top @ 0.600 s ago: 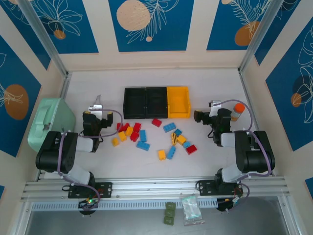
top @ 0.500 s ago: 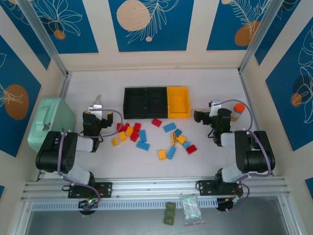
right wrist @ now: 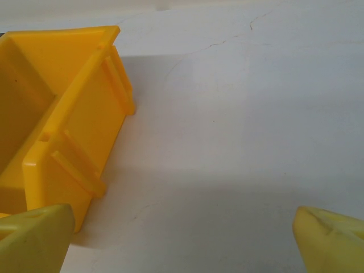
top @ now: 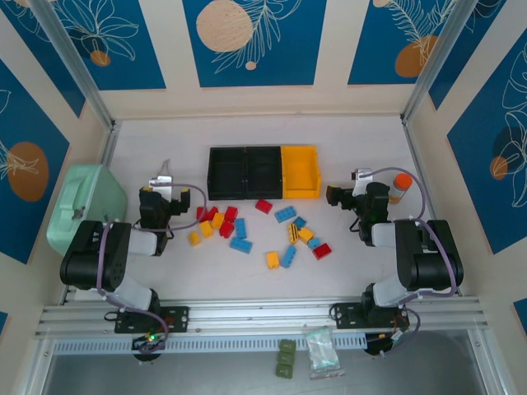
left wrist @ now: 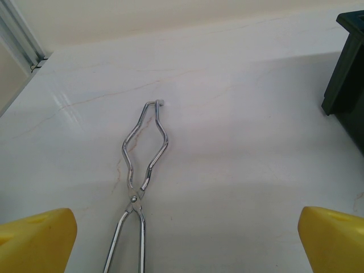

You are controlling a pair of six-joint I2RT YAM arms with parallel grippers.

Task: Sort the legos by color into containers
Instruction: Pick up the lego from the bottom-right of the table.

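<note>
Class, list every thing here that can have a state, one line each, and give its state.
Left gripper, open, holding nothing.
Right gripper, open, holding nothing.
Black bins, seem empty.
Yellow bin, empty where visible.
Legos, scattered, unsorted.
Green box, lid shut.
Bottle, upright, capped.
Tongs, lying flat, tips together.

Folded back over the bases, elbows raised, wrists low. Left end effector spread wide and empty, aimed toward the far side; right end effector likewise spread, empty, aimed toward the far side
</note>
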